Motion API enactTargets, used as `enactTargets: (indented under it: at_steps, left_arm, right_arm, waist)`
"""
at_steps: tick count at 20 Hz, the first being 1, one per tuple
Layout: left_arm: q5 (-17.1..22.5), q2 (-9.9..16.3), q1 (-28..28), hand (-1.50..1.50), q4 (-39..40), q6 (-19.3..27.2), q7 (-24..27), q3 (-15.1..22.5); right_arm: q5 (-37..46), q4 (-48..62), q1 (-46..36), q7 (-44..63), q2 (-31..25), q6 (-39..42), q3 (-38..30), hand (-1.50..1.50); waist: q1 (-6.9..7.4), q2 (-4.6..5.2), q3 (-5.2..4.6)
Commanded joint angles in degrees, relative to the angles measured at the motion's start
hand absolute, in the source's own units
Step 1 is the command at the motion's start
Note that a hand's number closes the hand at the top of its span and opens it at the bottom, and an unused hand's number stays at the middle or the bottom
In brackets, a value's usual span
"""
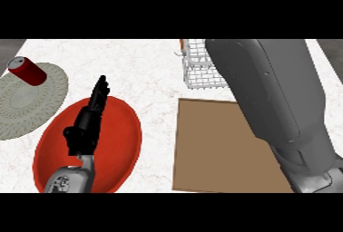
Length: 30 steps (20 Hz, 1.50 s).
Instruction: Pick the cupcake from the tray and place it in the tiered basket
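The brown tray (214, 149) lies flat at the centre right, and no cupcake shows on its visible part. The white wire tiered basket (199, 72) stands just behind it at the top. My right forearm (275, 90) stretches from the lower right across the tray and over the basket, hiding most of the basket. Its hand is past the top of the view. A small orange sliver (181, 43) shows at the basket's upper left edge; I cannot tell what it is. My left hand (87, 120) rests open, fingers straight up, over the red plate.
A red plate (124, 136) lies at the lower left under the left hand. Left of it is a round grey woven mat (33, 102) with a red can (28, 71) standing on it. White marbled counter (134, 59) surrounds everything.
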<state>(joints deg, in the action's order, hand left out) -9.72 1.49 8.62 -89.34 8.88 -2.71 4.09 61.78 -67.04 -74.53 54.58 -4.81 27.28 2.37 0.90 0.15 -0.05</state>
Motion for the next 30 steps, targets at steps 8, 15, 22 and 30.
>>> enactTargets:
  at_steps: [8,15,22,30]
  left_arm:
    - [-0.61,-0.52,0.89,0.0,2.37,0.94,1.53,-0.46]
    - [0.55,0.16,-0.1,0.0,-1.86,-0.24,-1.24,0.08]
    - [0.19,-0.4,-2.3,0.0,0.45,0.68,1.6,-0.01]
    - [0.54,0.15,-2.14,0.0,0.48,0.97,1.0,-1.45]
  right_arm:
    - [0.89,10.65,4.33,-2.23,-2.47,-13.13,-7.44,1.5]
    - [-4.08,11.58,7.03,-7.62,-0.01,-23.87,-12.76,-1.5]
    - [-4.86,0.57,5.72,-1.58,-1.05,-31.88,-16.97,-1.5]
    - [-12.05,-17.18,18.32,2.4,-7.3,-27.9,-25.92,-1.5]
  waist:
    - [-0.21,0.28,0.03]
    - [0.03,0.08,0.06]
    - [-1.31,-0.47,0.04]
    - [-3.03,-0.91,0.11]
